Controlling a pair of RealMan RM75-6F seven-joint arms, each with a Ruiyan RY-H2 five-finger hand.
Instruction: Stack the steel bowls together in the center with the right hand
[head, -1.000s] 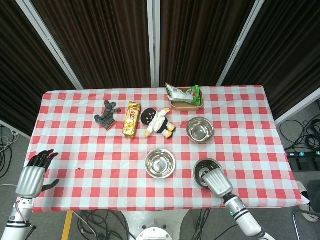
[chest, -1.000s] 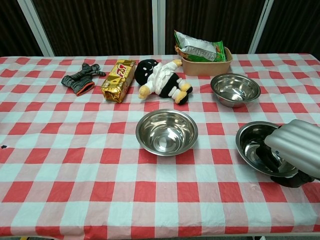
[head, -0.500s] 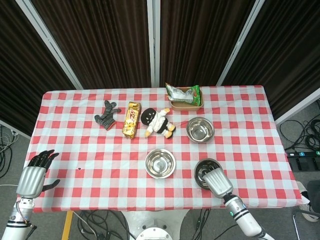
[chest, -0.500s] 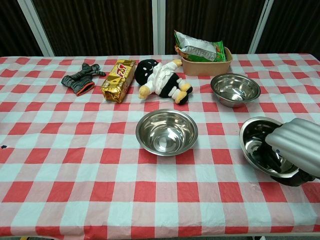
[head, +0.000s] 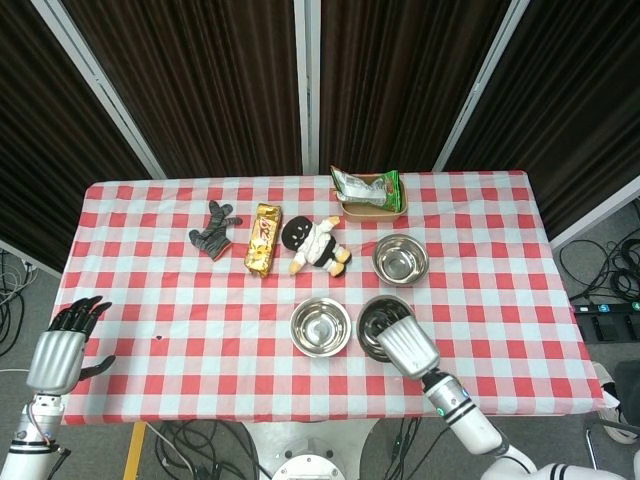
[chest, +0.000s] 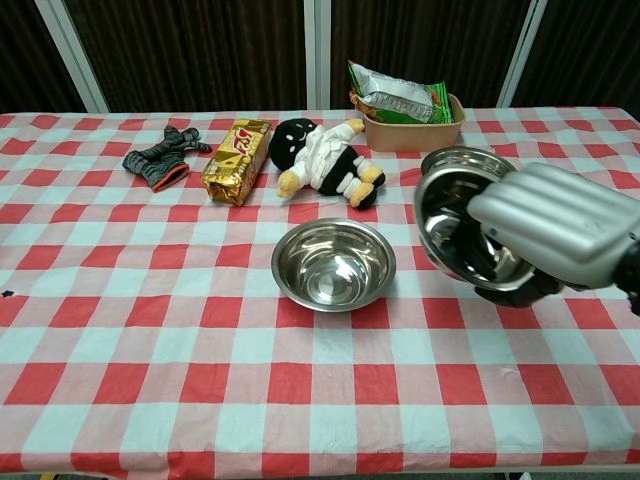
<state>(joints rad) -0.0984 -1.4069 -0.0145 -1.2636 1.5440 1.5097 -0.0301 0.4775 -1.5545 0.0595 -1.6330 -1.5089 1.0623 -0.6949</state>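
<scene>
My right hand (head: 407, 346) (chest: 556, 228) grips a steel bowl (head: 380, 316) (chest: 452, 228) by its rim and holds it lifted and tilted, just right of the center bowl (head: 320, 326) (chest: 333, 264). That center bowl sits upright on the checkered table (head: 200, 320). A third steel bowl (head: 400, 260) (chest: 462, 160) rests further back, partly hidden behind the lifted bowl in the chest view. My left hand (head: 62, 348) hangs open off the table's near left corner, holding nothing.
Along the back lie a grey glove (head: 213, 229), a gold snack pack (head: 263, 239), a plush doll (head: 317, 243) and a tan basket (head: 375, 205) with a green bag. The table's near edge runs close to my right hand.
My right hand has lifted the right bowl off the table and carried it left toward the center bowl, tilting it. The left hand barely moved.
</scene>
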